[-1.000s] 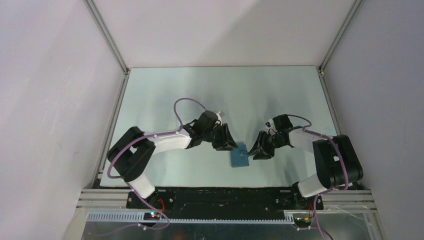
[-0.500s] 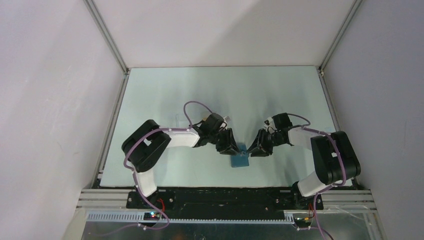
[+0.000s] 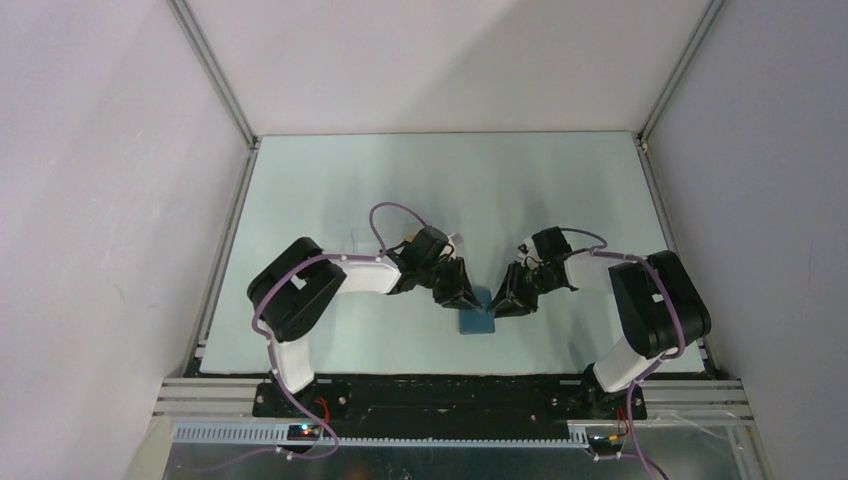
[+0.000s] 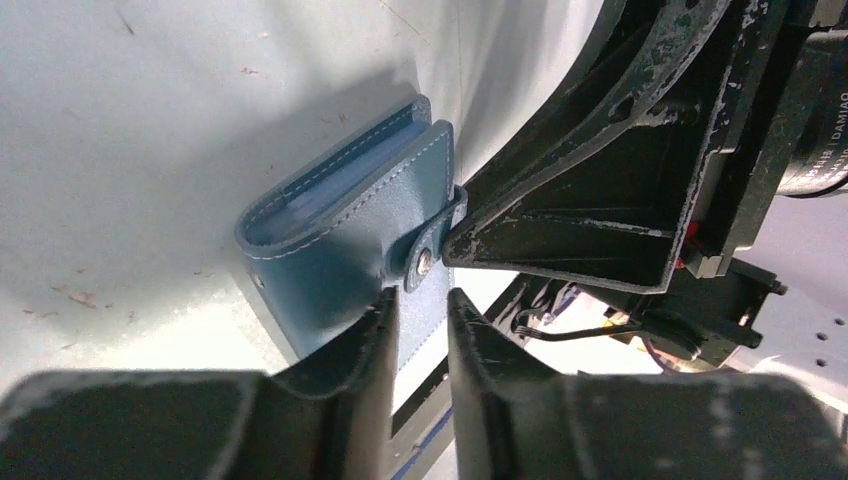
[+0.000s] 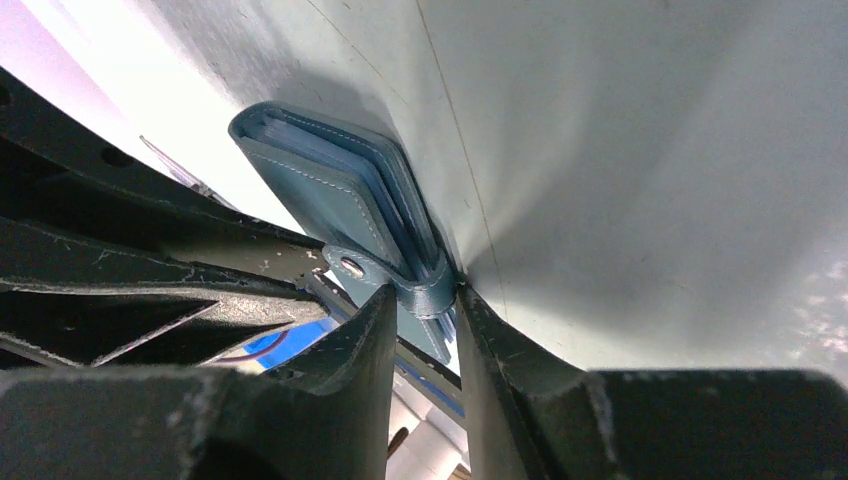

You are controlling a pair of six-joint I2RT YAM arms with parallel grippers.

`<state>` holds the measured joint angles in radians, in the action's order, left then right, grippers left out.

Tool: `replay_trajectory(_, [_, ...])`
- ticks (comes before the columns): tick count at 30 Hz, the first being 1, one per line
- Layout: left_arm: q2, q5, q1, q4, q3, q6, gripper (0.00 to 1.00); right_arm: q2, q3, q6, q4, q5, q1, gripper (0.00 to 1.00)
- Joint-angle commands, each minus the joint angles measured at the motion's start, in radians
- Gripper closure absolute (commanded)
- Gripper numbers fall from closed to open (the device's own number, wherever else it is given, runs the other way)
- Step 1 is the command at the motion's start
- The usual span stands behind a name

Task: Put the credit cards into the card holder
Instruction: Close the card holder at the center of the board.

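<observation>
Left hand (image 4: 420,305) and right hand (image 5: 425,300) nose to nose over table (image 3: 400,180), each seemingly tight on card holder (image 3: 476,322)

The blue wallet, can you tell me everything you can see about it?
The blue wallet is small, flat and folded shut like a book, resting on the pale table. It looks like leather, with light stitching along its edges and paler blue layers inside. A short strap with a metal snap wraps over its open side. The left gripper and the right gripper each have fingers on either side of its strap end.
</observation>
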<state>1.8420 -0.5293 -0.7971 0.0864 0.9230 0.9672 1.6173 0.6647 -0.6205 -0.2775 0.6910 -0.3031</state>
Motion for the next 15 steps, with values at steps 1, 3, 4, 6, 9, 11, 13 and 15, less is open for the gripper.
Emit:
replay_trajectory(1, [0.0,0.005,0.0,0.011,0.012,-0.026,0.77,0.007,0.034,-0.012,0.012,-0.022,-0.017,0.68])
replay_trajectory(3, [0.006,0.019,0.0,0.005,0.01,-0.028,0.85,0.006,0.038,-0.008,0.003,-0.025,-0.018,0.68])
replay_trajectory(4, [0.005,0.029,0.0,0.003,0.008,-0.028,0.85,0.005,0.04,-0.007,0.002,-0.024,-0.018,0.68])
replay_trajectory(6, [0.004,0.042,0.0,-0.001,0.006,-0.028,0.83,0.0,0.041,-0.005,-0.002,-0.023,-0.02,0.67])
replay_trajectory(9, [0.007,0.061,0.0,-0.019,0.013,-0.038,0.81,-0.003,0.041,-0.002,-0.006,-0.019,-0.022,0.67])
replay_trajectory(11, [0.011,0.08,-0.001,-0.048,0.027,-0.056,0.74,0.0,0.041,-0.002,-0.003,-0.015,-0.024,0.66])
replay_trajectory(13, [0.016,0.101,-0.002,-0.091,0.042,-0.08,0.71,0.004,0.041,-0.004,0.002,-0.008,-0.027,0.66])
replay_trajectory(15, [0.021,0.104,-0.003,-0.118,0.048,-0.095,0.74,0.008,0.043,-0.004,0.003,-0.007,-0.031,0.66])
